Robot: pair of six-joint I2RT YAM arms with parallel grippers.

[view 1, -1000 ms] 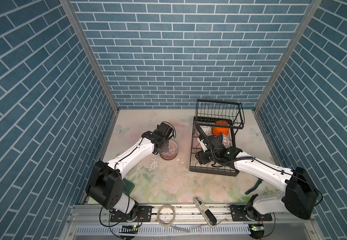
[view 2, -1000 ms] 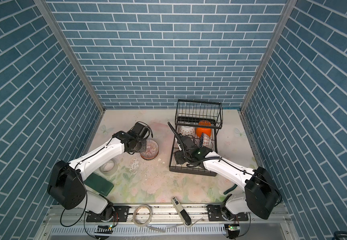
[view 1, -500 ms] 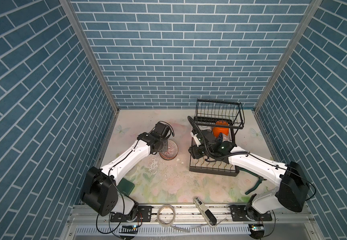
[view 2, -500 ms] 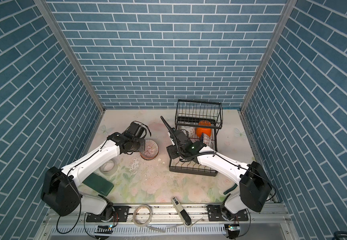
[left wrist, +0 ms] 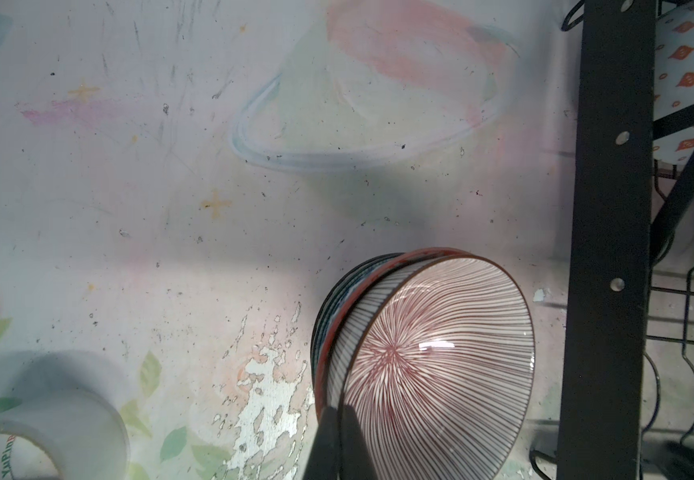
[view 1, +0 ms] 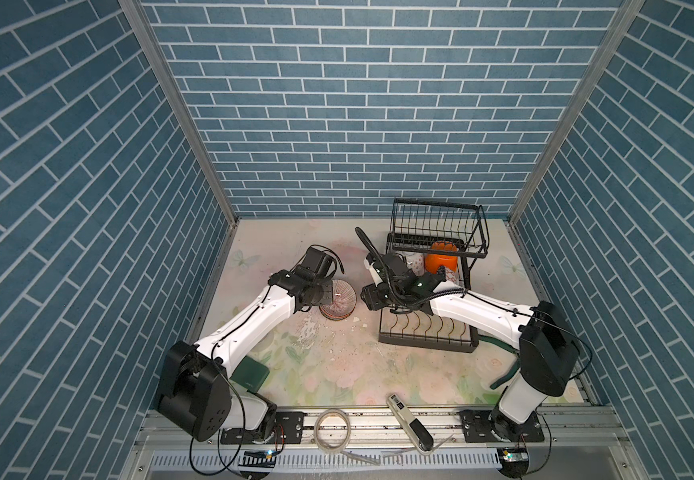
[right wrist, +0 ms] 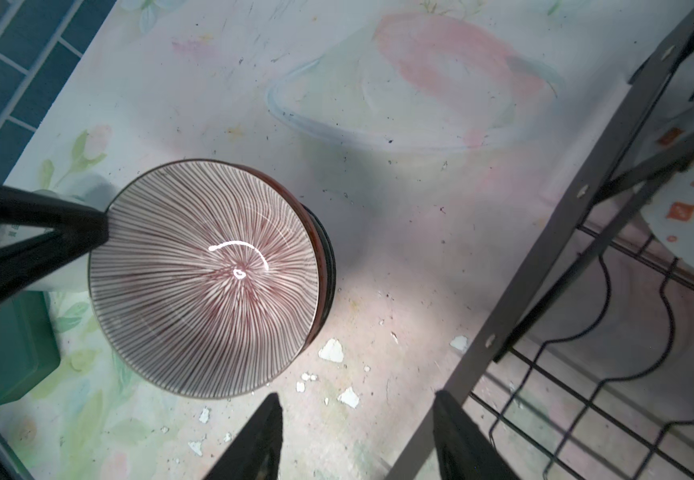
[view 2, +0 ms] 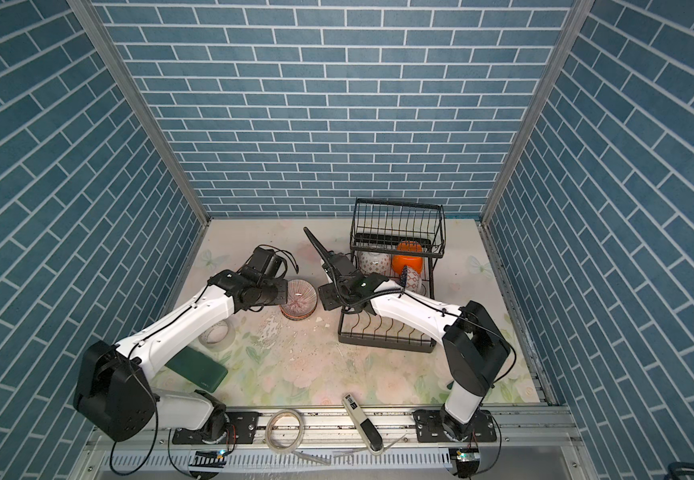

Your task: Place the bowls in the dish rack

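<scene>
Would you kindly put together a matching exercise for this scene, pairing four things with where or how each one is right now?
Things
1. striped bowl
2. orange bowl
3. right gripper
4. dark green case

Places or states
A. open, holding nothing
B. in the dish rack, below its upper basket
C. lying on the table by the left arm's base
D. topmost of the stacked bowls, rim pinched by the left gripper

Pairs: 1-D, 2-B, 3-A, 4-C
</scene>
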